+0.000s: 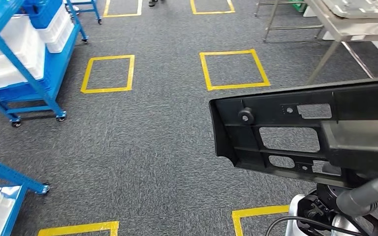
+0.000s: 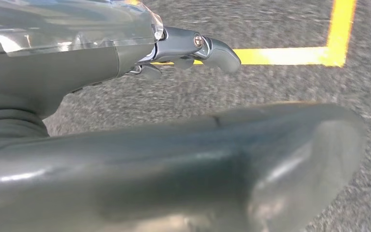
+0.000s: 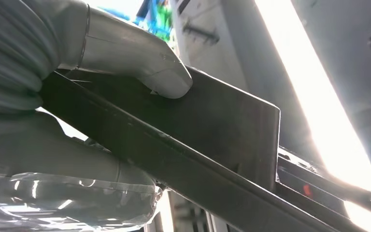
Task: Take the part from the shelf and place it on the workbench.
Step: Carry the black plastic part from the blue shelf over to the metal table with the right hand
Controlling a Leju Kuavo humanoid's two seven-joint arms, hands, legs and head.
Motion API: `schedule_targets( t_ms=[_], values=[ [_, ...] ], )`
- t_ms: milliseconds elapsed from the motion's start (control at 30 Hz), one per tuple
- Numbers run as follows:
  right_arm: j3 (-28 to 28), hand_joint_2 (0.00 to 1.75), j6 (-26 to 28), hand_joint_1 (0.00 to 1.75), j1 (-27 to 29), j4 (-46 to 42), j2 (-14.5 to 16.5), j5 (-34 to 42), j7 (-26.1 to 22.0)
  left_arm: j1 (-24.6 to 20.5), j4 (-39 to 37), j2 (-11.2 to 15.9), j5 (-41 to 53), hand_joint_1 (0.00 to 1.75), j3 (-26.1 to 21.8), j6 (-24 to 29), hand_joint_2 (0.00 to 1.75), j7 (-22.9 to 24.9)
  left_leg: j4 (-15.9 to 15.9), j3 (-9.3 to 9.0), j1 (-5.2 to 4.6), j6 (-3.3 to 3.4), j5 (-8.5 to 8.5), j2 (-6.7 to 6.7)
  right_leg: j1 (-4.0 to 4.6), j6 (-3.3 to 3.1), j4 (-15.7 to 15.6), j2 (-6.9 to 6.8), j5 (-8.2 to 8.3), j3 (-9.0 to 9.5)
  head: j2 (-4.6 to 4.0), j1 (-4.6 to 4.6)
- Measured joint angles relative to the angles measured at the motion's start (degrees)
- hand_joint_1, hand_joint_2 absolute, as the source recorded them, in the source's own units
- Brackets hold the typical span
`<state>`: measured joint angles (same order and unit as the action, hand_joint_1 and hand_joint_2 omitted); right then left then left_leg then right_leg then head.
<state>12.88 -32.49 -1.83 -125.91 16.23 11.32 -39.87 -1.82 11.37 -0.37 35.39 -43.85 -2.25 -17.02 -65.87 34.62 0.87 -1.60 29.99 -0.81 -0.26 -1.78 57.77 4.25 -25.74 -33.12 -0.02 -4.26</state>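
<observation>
Part (image 1: 295, 132) clamped in right hand (image 3: 77, 96); left hand (image 2: 193, 48) spread, holding nothing.

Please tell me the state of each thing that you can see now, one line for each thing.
black part: held in the air over the carpet
right hand: grips the black part
left hand: holds nothing
blue cart: standing, loaded with white bins
metal table: standing

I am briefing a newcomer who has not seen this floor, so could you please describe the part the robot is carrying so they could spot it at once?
Start from the grey carpet marked with yellow tape squares. Held above it on the right of the head view is the black plastic part, gripped by the right hand. It is long, ribbed and pierced with cut-outs, unlike the white bins on the blue shelf cart.
</observation>
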Motion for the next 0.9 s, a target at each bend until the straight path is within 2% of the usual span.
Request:
schedule_targets(
  t_ms=[67,100,167,200,267,300,333,367,400,433,467,500,533,567,600,633,700,733,767,833,867,900],
  values=[
    [-0.15,1.75,0.75,1.75,-0.08,-0.16,-0.02,0.10,0.01,-0.13,0.00,-0.03,0.19,0.00,-0.01,-0.08,0.00,-0.14,6.23,-2.62,0.27,0.19,-2.31,-1.95,0.02,0.61,0.62,1.23,-0.23,-0.37,0.00,0.00],
    [-0.21,1.75,0.86,1.75,-0.14,-0.21,-0.03,0.22,0.00,-0.19,0.00,-0.07,0.29,0.00,-0.02,-0.11,0.00,-0.16,7.42,-3.07,0.26,0.42,-2.48,-2.53,0.03,0.96,0.79,1.76,-0.22,-0.62,0.00,0.00],
    [-0.27,1.75,1.07,1.75,-0.24,-0.25,-0.03,0.45,-0.01,-0.34,0.00,-0.14,0.44,0.00,-0.03,-0.14,0.00,-0.17,7.67,-3.15,0.06,1.23,-2.60,-1.75,-0.10,1.74,0.71,2.69,0.02,-0.98,0.00,0.00],
    [-0.27,1.75,1.34,1.75,-0.27,-0.26,-0.04,0.53,-0.01,-0.47,0.00,-0.23,0.50,0.00,-0.04,-0.14,0.00,-0.19,7.87,-3.24,0.02,1.66,-2.80,-1.19,-0.16,2.04,0.87,2.33,-0.08,-1.13,0.00,0.00],
    [-0.32,1.75,2.04,1.75,-0.55,-0.24,-0.05,0.61,0.01,-0.62,0.00,-0.40,0.54,0.00,-0.12,-0.13,0.00,-0.27,8.31,-3.28,0.05,2.44,-3.17,-0.06,-0.11,2.52,3.62,-0.26,-1.89,-2.45,0.00,0.01],
    [-0.40,1.75,2.39,1.75,-0.72,-0.19,-0.07,0.64,0.01,-0.59,0.00,-0.46,0.55,0.00,-0.22,-0.12,0.00,-0.30,8.37,-3.26,-0.02,2.66,-3.21,0.57,-0.10,2.67,6.75,-1.96,-3.64,-3.90,0.00,0.01],
    [-0.51,1.75,2.64,1.75,-0.89,-0.08,-0.08,0.64,0.01,-0.49,0.00,-0.47,0.54,0.00,-0.38,-0.11,0.00,-0.32,8.38,-3.21,-0.11,2.80,-3.18,1.21,-0.12,2.84,10.62,-3.01,-5.49,-5.78,0.00,0.01],
    [-0.63,1.75,2.83,1.75,-0.98,0.09,-0.10,0.64,0.01,-0.40,0.00,-0.48,0.54,0.00,-0.57,-0.11,0.00,-0.32,8.37,-3.18,-0.21,2.87,-3.13,1.92,-0.21,2.97,14.22,-3.46,-6.84,-7.54,0.00,0.01],
    [-0.77,1.75,2.94,1.75,-1.04,0.31,-0.13,0.64,0.00,-0.37,0.00,-0.49,0.51,0.00,-0.77,-0.11,0.00,-0.32,8.36,-3.18,-0.27,2.90,-3.07,2.65,-0.29,3.05,16.47,-3.66,-7.30,-8.67,0.00,0.01],
    [-0.93,1.75,2.94,1.75,-1.10,0.54,-0.14,0.64,0.00,-0.42,0.00,-0.50,0.49,0.00,-0.92,-0.11,0.00,-0.32,8.35,-3.22,-0.32,2.89,-2.99,3.32,-0.35,3.04,16.50,-3.81,-6.65,-8.72,0.00,0.01],
    [-1.12,1.75,2.91,1.75,-1.20,0.73,-0.15,0.64,0.00,-0.52,0.00,-0.52,0.47,0.00,-1.02,-0.11,0.00,-0.31,8.35,-3.31,-0.35,2.81,-2.90,3.93,-0.36,2.94,14.28,-4.10,-5.10,-7.60,0.00,0.01],
    [-1.35,1.75,2.87,1.75,-1.31,0.88,-0.16,0.63,0.00,-0.63,0.00,-0.56,0.45,0.00,-1.08,-0.11,0.00,-0.31,8.35,-3.48,-0.39,2.70,-2.77,4.49,-0.29,2.72,10.44,-4.92,-3.12,-5.59,0.00,0.01],
    [-1.61,1.75,2.83,1.75,-1.48,1.00,-0.17,0.62,0.01,-0.71,0.00,-0.61,0.45,0.00,-1.11,-0.11,0.00,-0.30,8.34,-3.67,-0.48,2.52,-2.62,5.01,0.01,2.36,6.34,-6.61,-1.71,-3.48,0.00,0.01],
    [-1.87,1.75,2.82,1.75,-1.71,1.12,-0.18,0.59,0.01,-0.76,0.00,-0.67,0.45,0.00,-1.16,-0.11,0.00,-0.29,8.31,-3.82,-0.62,2.29,-2.45,5.50,0.31,1.98,3.17,-7.96,-0.76,-1.89,0.00,0.01],
    [-2.14,1.75,2.81,1.75,-1.97,1.24,-0.19,0.56,0.01,-0.78,0.00,-0.72,0.45,0.00,-1.24,-0.11,0.00,-0.29,8.27,-3.93,-0.74,2.01,-2.29,6.00,0.64,1.63,1.30,-8.92,-0.42,-1.03,0.00,0.01],
    [-2.34,1.75,2.79,1.75,-2.19,1.36,-0.20,0.53,0.01,-0.80,0.00,-0.75,0.45,0.00,-1.33,-0.11,0.00,-0.27,8.27,-4.04,-0.85,1.73,-2.16,6.57,0.91,1.34,0.72,-9.18,-0.58,-0.90,0.00,0.01],
    [-2.66,1.75,2.74,1.75,-2.45,1.54,-0.21,0.50,0.01,-0.92,0.00,-0.85,0.45,0.00,-1.45,-0.11,0.00,-0.22,8.24,-4.33,-0.86,1.14,-1.81,7.60,0.80,0.87,0.43,-7.60,-0.32,-0.92,0.00,0.00],
    [-2.83,1.75,2.71,1.75,-2.60,1.61,-0.21,0.48,0.01,-1.03,0.00,-0.92,0.46,0.00,-1.48,-0.13,0.00,-0.21,7.65,-4.27,-0.76,0.85,-1.23,6.97,0.60,0.57,0.18,-6.88,-0.17,-0.80,0.00,0.00],
    [-3.03,1.75,2.68,1.75,-2.78,1.67,-0.21,0.45,0.01,-1.16,0.00,-0.99,0.49,0.00,-1.49,-0.13,0.00,-0.19,6.04,-3.70,-0.62,0.57,-0.12,5.72,0.40,0.25,-0.07,-6.19,0.01,-0.66,0.00,0.00],
    [-3.43,1.75,2.66,1.75,-3.11,1.86,-0.21,0.40,0.01,-1.23,0.00,-1.09,0.53,0.00,-1.55,-0.13,0.00,-0.17,-0.55,-0.69,-0.36,0.16,3.31,2.47,0.24,-0.19,-0.25,-4.81,0.18,-0.59,0.00,0.00],
    [-3.56,1.75,2.67,1.75,-3.16,1.99,-0.21,0.38,0.01,-1.13,0.00,-1.10,0.55,0.00,-1.60,-0.12,0.00,-0.16,-4.48,1.29,-0.31,0.02,4.86,1.72,0.26,-0.31,-0.23,-4.09,0.20,-0.63,0.00,0.00],
    [-3.62,1.75,2.67,1.75,-3.16,2.13,-0.21,0.36,0.01,-0.98,0.00,-1.11,0.54,0.00,-1.68,-0.11,0.00,-0.15,-7.30,2.84,-0.30,-0.08,5.51,1.43,0.28,-0.35,-0.19,-3.24,0.21,-0.63,0.00,0.00]
  ],
)
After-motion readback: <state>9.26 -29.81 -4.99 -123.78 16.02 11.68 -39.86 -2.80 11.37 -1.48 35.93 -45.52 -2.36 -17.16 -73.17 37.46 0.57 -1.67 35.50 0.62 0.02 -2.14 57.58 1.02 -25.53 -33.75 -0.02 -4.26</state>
